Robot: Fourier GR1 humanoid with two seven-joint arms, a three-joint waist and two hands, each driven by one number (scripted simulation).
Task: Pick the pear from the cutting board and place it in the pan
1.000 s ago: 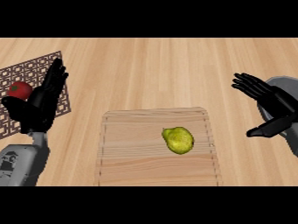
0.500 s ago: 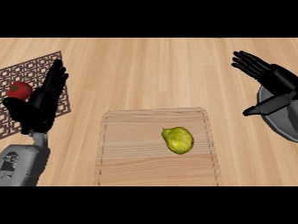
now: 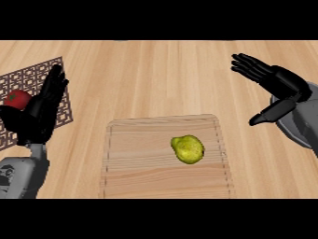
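Note:
A yellow-green pear (image 3: 187,149) lies on the wooden cutting board (image 3: 137,163), a little right of the board's middle. My right hand (image 3: 279,83) hovers open above the counter, up and to the right of the board, its fingers straight and pointing left, well away from the pear. My left hand (image 3: 38,109) rests open at the left, fingers up, holding nothing. A grey pan shows at the right in the head view, partly behind my right hand and forearm.
A brown lattice mat (image 3: 13,81) lies at the left edge, partly behind my left hand. A red round fruit (image 3: 17,99) sits on it. Bare wooden counter (image 3: 154,74) stretches beyond the board.
My right hand has moved toward the far side of the counter and slightly left, staying open. The left hand and the pear have not moved.

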